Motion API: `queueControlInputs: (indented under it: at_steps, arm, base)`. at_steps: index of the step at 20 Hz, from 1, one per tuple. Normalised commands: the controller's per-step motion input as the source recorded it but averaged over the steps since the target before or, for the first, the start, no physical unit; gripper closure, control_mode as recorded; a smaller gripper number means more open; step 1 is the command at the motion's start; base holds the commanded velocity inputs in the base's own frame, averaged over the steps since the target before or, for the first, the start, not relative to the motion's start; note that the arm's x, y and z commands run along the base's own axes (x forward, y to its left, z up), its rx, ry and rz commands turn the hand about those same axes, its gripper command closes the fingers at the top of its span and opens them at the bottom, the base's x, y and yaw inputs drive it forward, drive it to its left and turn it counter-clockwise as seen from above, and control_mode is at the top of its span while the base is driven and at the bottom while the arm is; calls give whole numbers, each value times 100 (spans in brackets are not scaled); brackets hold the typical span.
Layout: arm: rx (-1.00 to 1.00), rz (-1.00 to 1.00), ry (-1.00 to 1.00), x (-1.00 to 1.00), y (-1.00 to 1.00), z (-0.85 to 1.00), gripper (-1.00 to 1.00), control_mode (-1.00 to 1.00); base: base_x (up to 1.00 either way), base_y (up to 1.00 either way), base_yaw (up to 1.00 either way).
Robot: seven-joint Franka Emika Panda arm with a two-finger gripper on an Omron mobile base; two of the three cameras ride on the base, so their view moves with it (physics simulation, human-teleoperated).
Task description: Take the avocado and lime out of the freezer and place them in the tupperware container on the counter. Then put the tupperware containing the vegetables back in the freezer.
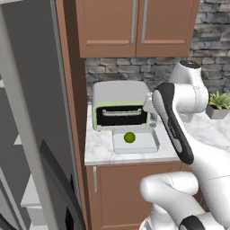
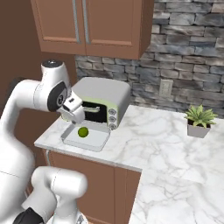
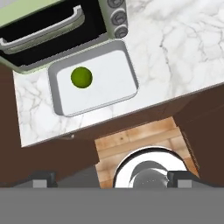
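The freezer (image 1: 31, 134) door fills the near left of the left base view, swung open, with white shelves showing behind it. The arm reaches over the counter (image 2: 144, 140), and the gripper (image 3: 109, 180) hangs above the counter's front edge with its fingers (image 3: 41, 180) spread wide and nothing between them. Below it the tray (image 3: 116, 85) sits on the counter just in front of the toaster oven (image 2: 103, 100). The lime (image 3: 81, 77) lies inside the tray, toward the end nearer the freezer. A potted plant (image 2: 200, 120) stands well apart, farther along the counter by the stone wall.
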Motion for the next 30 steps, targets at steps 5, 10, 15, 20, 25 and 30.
queueControlInputs:
  at_steps: [5, 10, 15, 20, 25, 30]
  arm:
    - [-1, 0, 6, -44, -6, 63, -100, -100]
    - [-6, 3, 0, -48, -13, 23, -100, -100]
    - [-11, 5, 0, -52, -9, 0, -100, -100]
    - [-3, 0, 0, -10, 0, 0, -100, 100]
    - [0, 0, 0, 0, 0, 0, -100, 100]
    - [0, 0, 0, 0, 0, 0, -100, 100]
  base:
    - [0, 0, 0]
    - [0, 0, 0]
    - [0, 0, 0]
    - [-65, 0, 0]
    - [-100, 12, 0]
    - [-100, 35, 0]
